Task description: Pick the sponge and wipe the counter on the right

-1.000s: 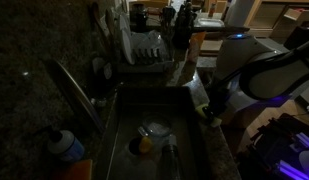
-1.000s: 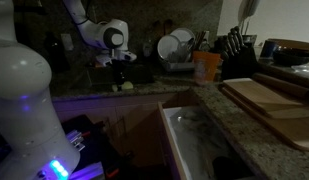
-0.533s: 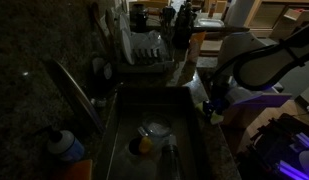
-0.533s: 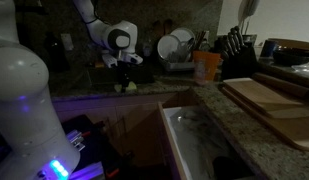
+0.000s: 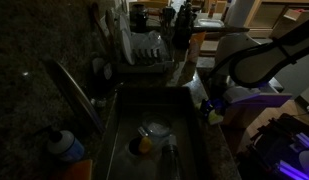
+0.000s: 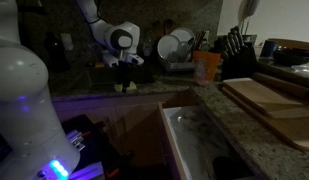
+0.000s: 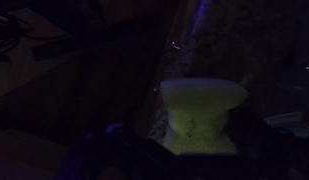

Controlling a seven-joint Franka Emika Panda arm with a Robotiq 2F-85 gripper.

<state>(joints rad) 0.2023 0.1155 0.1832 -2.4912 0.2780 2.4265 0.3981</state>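
Gripper: the black Robotiq gripper (image 5: 215, 106) points straight down at the counter edge. Its jaws are open around the sponge, but the fingers are too dark in the wrist view to see the contact clearly.
Sponge: the pale yellow-green sponge (image 7: 202, 118) sits right at the gripper tip in the middle of the wrist view. In both exterior views (image 5: 215, 117) (image 6: 124, 88) it shows as a small bright block directly under the gripper.
Counter: the speckled dark granite counter (image 5: 220, 148) lies just beneath the sponge. The sponge looks to be resting on it.
Sink: the dull steel sink basin (image 5: 119, 118) is just beside the gripper, on the far side of the narrow counter strip. A clear round glass dish (image 5: 154, 130) and a small yellow object (image 5: 144, 146) lie in its bottom.
Rack: a dish rack holding white plates (image 5: 144, 48) stands farther off, past the end of the sink.
Farthest: an orange container (image 6: 205, 66) and a pale wooden cutting board (image 6: 262, 96) are well apart from the gripper.
Done: the pick-up and wiping appear complete, since the gripper has let go of the sponge on the strip to be cleaned.
Left: only moving the open gripper away, judging by the sponge sitting at one spot near the edge. No streak or cleaned patch can be made out in this light.
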